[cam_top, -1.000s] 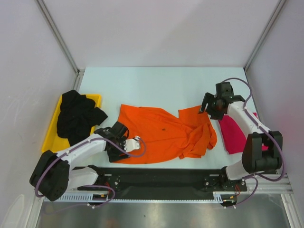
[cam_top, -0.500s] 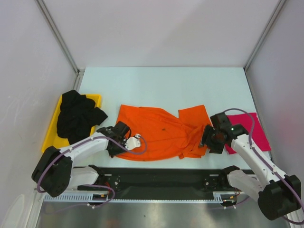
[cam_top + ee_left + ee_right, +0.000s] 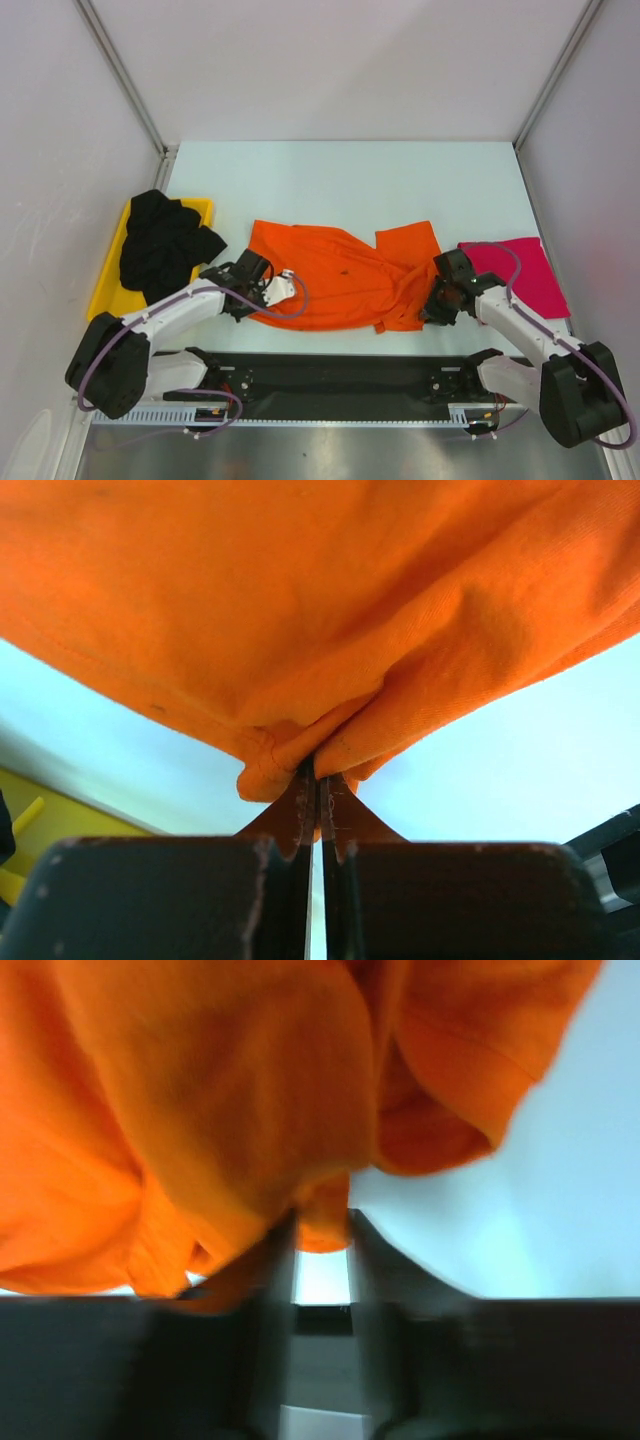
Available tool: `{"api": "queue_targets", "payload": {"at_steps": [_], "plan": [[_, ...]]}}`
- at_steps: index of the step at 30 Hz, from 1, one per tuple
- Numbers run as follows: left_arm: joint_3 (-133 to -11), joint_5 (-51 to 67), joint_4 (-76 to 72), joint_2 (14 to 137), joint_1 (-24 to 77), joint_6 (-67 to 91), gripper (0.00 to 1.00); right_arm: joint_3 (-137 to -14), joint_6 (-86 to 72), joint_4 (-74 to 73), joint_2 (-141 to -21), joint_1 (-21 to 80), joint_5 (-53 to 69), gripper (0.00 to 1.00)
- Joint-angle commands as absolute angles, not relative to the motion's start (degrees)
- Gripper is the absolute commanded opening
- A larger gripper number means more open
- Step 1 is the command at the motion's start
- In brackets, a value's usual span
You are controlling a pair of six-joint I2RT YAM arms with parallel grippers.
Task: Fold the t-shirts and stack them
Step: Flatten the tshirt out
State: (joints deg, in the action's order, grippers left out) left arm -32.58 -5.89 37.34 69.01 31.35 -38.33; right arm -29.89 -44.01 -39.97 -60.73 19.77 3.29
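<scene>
The left gripper [image 3: 318, 780] has its jaws pinched tight on the near-left hem of the orange t-shirt [image 3: 340, 280]. The right gripper [image 3: 320, 1235] has its jaws narrowly apart around the shirt's near-right fold, and blur hides whether they grip. The shirt lies mid-table, with the pink t-shirt [image 3: 540, 280] at right and the black t-shirt [image 3: 160, 245] on the yellow tray [image 3: 105, 298] at left.

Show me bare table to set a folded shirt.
Free: the wide table strip between the orange t-shirt and the back wall. Crowded: the near row, yellow tray with black t-shirt, orange t-shirt, pink t-shirt.
</scene>
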Motion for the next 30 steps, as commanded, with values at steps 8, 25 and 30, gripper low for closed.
{"api": "queue_targets", "payload": {"at_steps": [8, 25, 30], "plan": [[-40.9, -5.9, 43.0, 63.6, 19.5, -38.1, 0.0, -39.9, -41.7, -46.5, -55.5, 16.6, 0.1, 0.0], [-81.9, -4.4, 43.6, 82.7, 11.3, -34.8, 0.0, -85.7, -29.6, -42.5, -84.4, 4.3, 15.7, 0.0], [-131.2, -6.5, 50.1, 112.0, 7.6, -30.1, 0.0, -131.8, -29.0, -39.5, -111.6, 2.0, 16.7, 0.0]]}}
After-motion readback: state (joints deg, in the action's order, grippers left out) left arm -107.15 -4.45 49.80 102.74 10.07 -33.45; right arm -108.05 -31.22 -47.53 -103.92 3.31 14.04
